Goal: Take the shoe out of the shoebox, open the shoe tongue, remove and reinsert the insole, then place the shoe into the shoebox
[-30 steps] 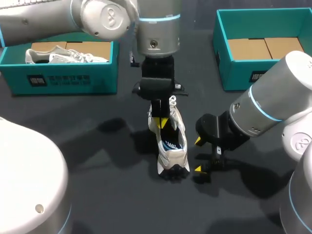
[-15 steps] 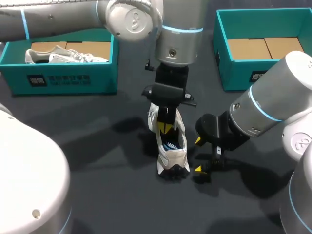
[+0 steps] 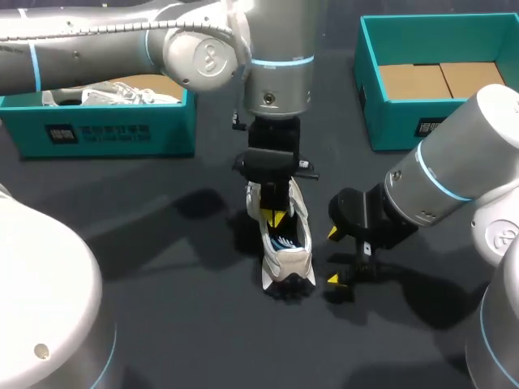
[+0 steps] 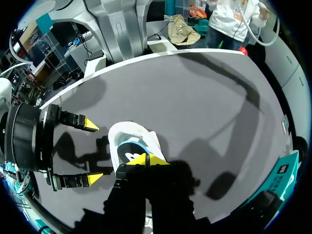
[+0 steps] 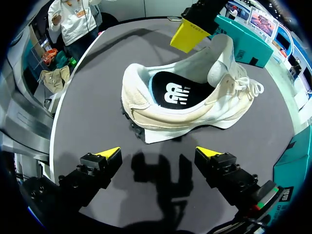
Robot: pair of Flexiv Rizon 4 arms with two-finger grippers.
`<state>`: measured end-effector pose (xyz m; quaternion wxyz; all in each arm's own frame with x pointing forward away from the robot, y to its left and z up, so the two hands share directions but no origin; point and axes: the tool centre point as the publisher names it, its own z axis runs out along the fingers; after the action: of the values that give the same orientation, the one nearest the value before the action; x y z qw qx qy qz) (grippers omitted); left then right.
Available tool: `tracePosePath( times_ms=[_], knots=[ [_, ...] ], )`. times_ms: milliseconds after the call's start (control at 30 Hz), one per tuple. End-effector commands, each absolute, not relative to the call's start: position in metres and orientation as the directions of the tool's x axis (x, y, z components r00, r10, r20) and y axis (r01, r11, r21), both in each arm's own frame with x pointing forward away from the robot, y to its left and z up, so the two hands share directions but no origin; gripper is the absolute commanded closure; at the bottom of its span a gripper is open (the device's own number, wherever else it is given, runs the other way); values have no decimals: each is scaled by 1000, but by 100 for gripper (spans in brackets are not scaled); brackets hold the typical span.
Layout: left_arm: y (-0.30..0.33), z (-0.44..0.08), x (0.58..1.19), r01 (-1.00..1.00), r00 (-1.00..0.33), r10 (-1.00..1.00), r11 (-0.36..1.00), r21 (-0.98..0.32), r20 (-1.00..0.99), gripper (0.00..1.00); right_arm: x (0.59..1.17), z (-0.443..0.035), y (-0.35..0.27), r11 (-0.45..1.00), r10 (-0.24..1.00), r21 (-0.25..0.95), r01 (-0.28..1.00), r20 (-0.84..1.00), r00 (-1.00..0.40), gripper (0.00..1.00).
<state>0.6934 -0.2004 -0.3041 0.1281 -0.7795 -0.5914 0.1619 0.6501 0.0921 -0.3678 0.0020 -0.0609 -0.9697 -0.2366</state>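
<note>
A white sneaker [image 3: 286, 253] stands on the dark table with its heel toward me. Its blue insole [image 5: 170, 92] with a white logo shows in the opening. My left gripper [image 3: 276, 217] hangs from above with its yellow tips together just over the opening, near the tongue [image 5: 220, 68]. Nothing shows between the tips. In the left wrist view the gripper [image 4: 147, 160] is shut over the sneaker [image 4: 127, 139]. My right gripper [image 3: 333, 256] stands open just right of the heel, apart from the sneaker [image 5: 195, 114]. In its own view the right gripper [image 5: 160, 155] is empty.
A teal shoebox [image 3: 113, 130] at the back left holds another white shoe [image 3: 109, 95]. A second teal shoebox [image 3: 389, 121] at the back right shows only brown cardboard inside. Dark tabletop [image 3: 178, 308] lies bare in front of the sneaker.
My left gripper has shifted slightly right and come down toward the sneaker's opening, staying shut. The sneaker and my right arm have not moved.
</note>
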Motion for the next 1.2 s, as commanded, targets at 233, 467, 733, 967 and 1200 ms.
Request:
tracePosePath(
  times_ms=[233, 467, 733, 967, 1200],
  knots=[
    [-188, -315, 686, 900, 216, 964, -258, -352, -155, 100, 641, -357, 46, 885, 150, 441, 148, 32, -988, 0],
    [-195, -318, 679, 900, 233, 964, -265, -346, -132, 100, 635, -351, 9, 884, 190, 428, 189, 42, -981, 0],
    [-195, -318, 679, 900, 233, 964, -265, -346, -132, 100, 635, -351, 9, 884, 190, 428, 189, 42, -981, 0],
    [-206, -324, 678, 900, 244, 962, -272, -339, -122, 100, 636, -351, 0, 882, 194, 428, 195, 47, -980, 0],
    [-210, -324, 675, 906, 231, 965, -260, -335, -123, 100, 631, -343, -23, 887, 224, 404, 225, 49, -973, 0]
  ],
)
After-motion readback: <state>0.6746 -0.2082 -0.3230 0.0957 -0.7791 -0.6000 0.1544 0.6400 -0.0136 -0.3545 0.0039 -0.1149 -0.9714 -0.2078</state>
